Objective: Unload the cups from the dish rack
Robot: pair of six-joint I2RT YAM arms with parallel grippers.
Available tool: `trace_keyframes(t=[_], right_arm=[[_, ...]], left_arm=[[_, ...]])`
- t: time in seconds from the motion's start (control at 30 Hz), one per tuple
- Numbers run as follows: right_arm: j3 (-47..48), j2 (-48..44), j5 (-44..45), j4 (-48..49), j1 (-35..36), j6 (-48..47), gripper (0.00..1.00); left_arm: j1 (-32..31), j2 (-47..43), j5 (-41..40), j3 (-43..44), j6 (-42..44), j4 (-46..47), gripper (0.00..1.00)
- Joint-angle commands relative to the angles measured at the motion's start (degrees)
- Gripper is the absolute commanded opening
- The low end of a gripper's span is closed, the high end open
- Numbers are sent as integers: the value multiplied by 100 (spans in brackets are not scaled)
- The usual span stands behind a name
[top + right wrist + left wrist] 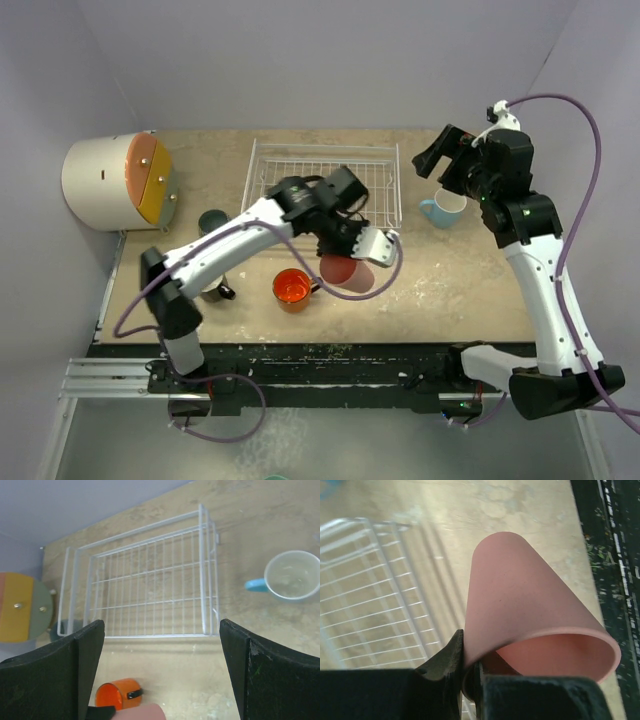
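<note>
The left tool point(467, 677) is clamped tight on the rim of a smooth pink handleless tumbler point(530, 610). It holds the tumbler tilted on its side, just in front of the white wire-grid dish rack point(322, 143). The right tool point(435, 160) has its jaws spread wide and holds nothing. It is near a light blue mug point(443, 208) that stands on the beige counter point(460, 290), just right of the rack. An orange mug point(292, 289) sits beside the tumbler.
</note>
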Motion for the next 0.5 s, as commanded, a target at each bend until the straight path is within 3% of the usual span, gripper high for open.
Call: trace_keyframes(t=[0.0,0.17,0.47], right_arm=[[-257,-283,732,-352,-74,-204,97],[-439,-534,1090,-568,-103,-306,98],[-677,-737,1181,-722,-121,-272,99]], left_arm=[[-481,1165,-623,1096,-893,-1704,0],[-801,2493,-1438,1859,-1376,-2497,0],[-822,2872,-1833,1823,-1462,-2212,0]])
